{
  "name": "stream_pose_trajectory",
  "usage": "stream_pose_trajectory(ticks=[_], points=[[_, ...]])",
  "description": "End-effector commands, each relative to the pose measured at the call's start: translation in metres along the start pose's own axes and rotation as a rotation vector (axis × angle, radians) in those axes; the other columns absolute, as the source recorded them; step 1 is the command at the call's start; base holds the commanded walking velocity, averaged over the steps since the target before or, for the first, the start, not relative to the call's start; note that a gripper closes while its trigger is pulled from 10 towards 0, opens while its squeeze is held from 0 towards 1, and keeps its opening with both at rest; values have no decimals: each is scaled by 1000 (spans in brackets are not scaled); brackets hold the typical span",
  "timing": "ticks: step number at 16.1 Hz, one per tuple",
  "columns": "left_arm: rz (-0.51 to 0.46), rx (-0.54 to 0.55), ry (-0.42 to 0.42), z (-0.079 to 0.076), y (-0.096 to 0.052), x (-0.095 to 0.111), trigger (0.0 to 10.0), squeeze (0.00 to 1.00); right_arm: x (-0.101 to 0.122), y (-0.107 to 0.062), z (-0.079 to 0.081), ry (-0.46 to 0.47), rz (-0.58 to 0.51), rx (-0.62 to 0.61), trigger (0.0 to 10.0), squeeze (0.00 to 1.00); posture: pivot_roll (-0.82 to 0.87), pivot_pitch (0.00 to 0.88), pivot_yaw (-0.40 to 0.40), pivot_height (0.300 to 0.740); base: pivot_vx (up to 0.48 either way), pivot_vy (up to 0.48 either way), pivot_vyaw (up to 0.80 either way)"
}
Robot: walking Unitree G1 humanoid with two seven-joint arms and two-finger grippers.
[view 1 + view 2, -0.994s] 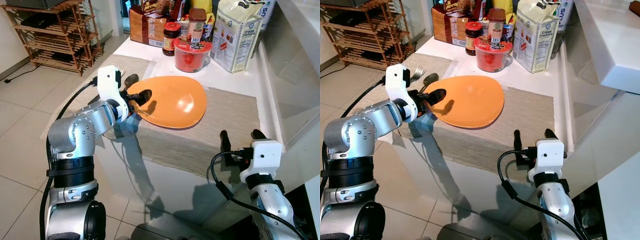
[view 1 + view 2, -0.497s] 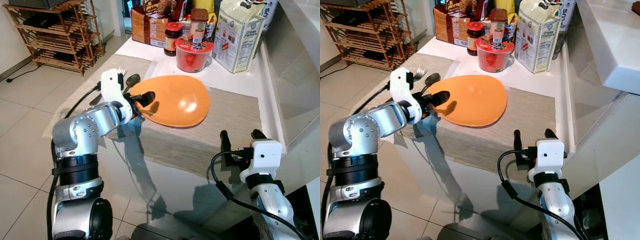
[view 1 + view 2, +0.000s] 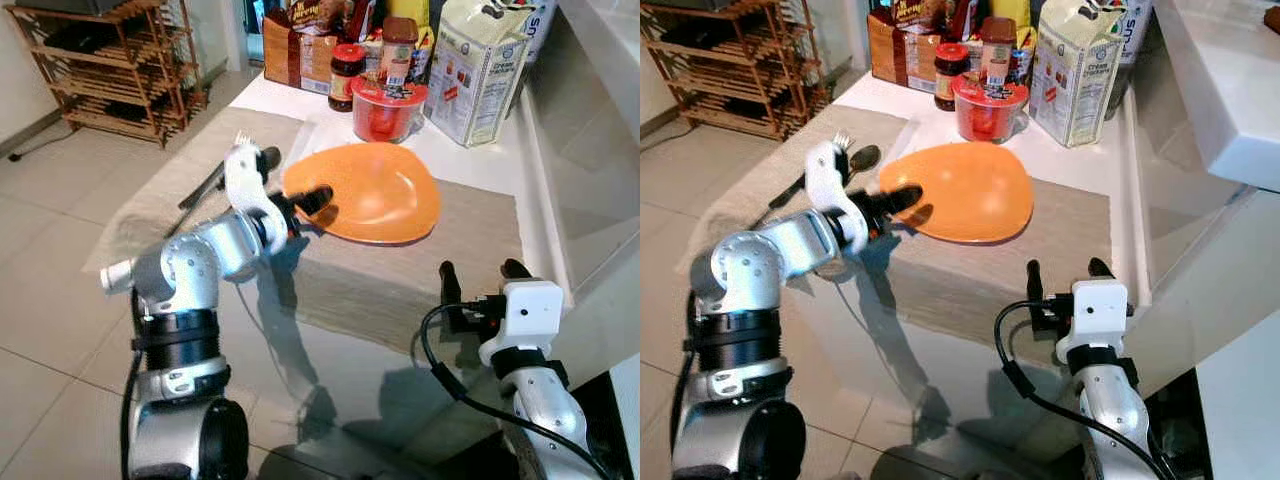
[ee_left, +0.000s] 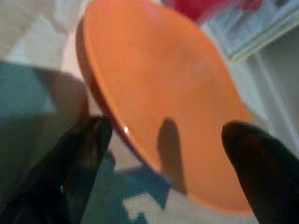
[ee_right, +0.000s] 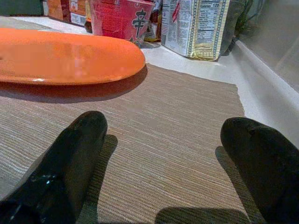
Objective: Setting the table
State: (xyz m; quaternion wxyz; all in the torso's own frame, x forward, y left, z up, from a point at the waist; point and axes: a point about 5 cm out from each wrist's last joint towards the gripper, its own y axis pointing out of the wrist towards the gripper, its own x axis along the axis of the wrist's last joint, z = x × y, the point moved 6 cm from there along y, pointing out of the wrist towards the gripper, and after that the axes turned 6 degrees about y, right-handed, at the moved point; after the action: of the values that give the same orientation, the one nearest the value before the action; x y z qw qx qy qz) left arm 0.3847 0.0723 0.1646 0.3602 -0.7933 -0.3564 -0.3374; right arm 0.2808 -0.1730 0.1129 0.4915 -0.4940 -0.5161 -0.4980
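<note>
An orange plate (image 3: 372, 190) lies on a beige placemat (image 3: 440, 255) on the white table. My left gripper (image 3: 300, 205) is at the plate's near left rim, open. One black finger reaches over the plate and the other sits beside the rim; the left wrist view shows the plate (image 4: 159, 88) between the two. A spoon (image 3: 862, 157) and a fork (image 3: 843, 142) lie on a second mat left of the plate, partly hidden by my left wrist. My right gripper (image 3: 480, 272) hovers open over the placement mat's near right edge, with nothing in it.
A red noodle cup (image 3: 388, 108), jars (image 3: 345, 75), a bread box (image 3: 298, 50) and a cracker bag (image 3: 485, 70) crowd the table's far side. A white ledge (image 3: 1230, 90) rises on the right. A wooden rack (image 3: 110, 70) stands on the tiled floor at far left.
The plate has slid to the right across the placemat, nearer the noodle cup's side. My left arm has followed it with its fingers at the rim. The right arm has not moved.
</note>
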Motion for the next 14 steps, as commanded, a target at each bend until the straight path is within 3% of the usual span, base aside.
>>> stream_pose_trajectory(ticks=[1,6,8,10,14], points=[[53,16,-20,3,3,-14,10000,0,-3,-2,-2,-17,29,12,10000,0,-83,15,-54,740,0,0,0],[40,82,20,20,1,-12,10000,0,-2,4,-4,-33,30,27,10000,0,-63,21,-66,740,0,0,0],[34,48,-25,14,4,-13,10000,0,-3,5,0,-23,30,30,10000,0,-53,19,-69,740,0,0,0],[22,-10,-116,2,17,-18,10000,0,-3,8,7,-10,28,45,10000,0,-52,18,-67,740,0,0,0],[4,-20,-111,-3,25,-17,10000,0,-1,8,4,-16,27,45,10000,0,-69,21,-72,740,0,0,0]])
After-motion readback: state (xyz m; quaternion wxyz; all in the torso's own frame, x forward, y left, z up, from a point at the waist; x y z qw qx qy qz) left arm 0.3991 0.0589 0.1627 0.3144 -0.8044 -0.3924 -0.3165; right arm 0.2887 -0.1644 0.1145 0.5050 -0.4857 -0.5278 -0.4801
